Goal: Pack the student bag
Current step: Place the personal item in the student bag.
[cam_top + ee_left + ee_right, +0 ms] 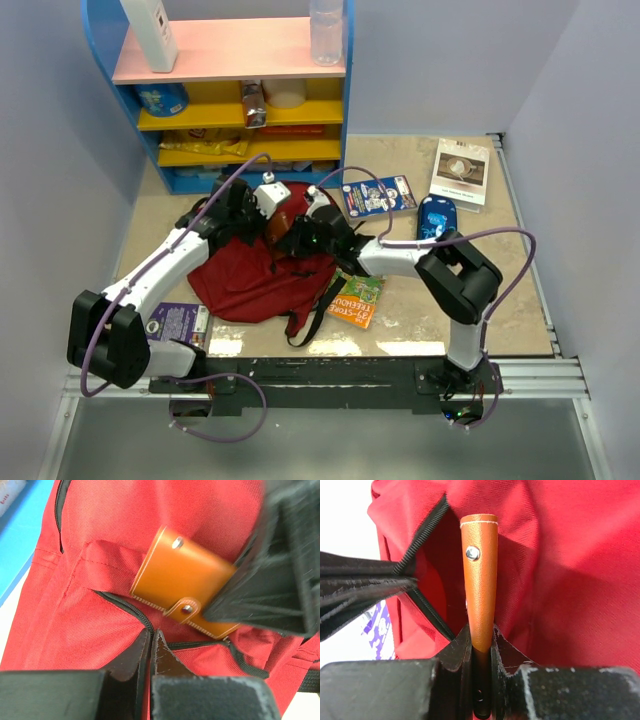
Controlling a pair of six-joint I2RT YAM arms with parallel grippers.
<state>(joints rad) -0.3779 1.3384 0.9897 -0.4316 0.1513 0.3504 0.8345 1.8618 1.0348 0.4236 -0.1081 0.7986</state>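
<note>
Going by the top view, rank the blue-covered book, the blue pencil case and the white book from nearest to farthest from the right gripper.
1. blue-covered book, just to the right of the right gripper.
2. blue pencil case, farther right, past that book.
3. white book, toward the far right corner.

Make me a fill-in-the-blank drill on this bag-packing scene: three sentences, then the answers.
1. The right gripper is shut on a flat ____ wallet.
2. The left gripper pinches the zip edge of the ____ student bag.
3. The pencil case lying on the table is ____ in colour.
Missing words: orange; red; blue.
</note>
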